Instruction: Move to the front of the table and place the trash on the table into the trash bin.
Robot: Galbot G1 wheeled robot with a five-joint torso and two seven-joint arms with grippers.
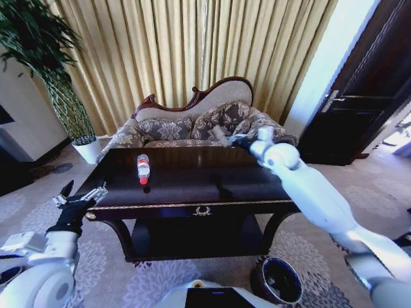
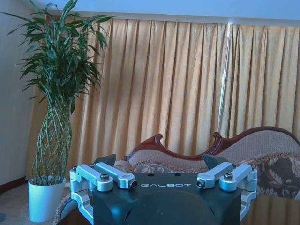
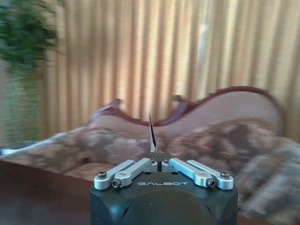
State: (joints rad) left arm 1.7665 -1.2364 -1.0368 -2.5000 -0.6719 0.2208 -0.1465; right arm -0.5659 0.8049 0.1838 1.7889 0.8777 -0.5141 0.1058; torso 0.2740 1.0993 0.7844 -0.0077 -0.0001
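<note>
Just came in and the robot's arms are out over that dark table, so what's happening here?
The robot faces the table, clearing trash into the trash bin on the floor by its base. A plastic bottle lies on the tabletop, untouched. The right gripper is stretched out over the table's far edge with its fingers closed, something thin between them. The left gripper waits open at the table's near left corner.

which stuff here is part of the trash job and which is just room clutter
Part of the job:
- table
- bottle lying on it
- trash bin on the floor by the table's front right leg
- right end effector, over the table's far edge
- left end effector, at the table's front left corner

Just there:
- sofa
- potted plant
- curtains
- door
</note>
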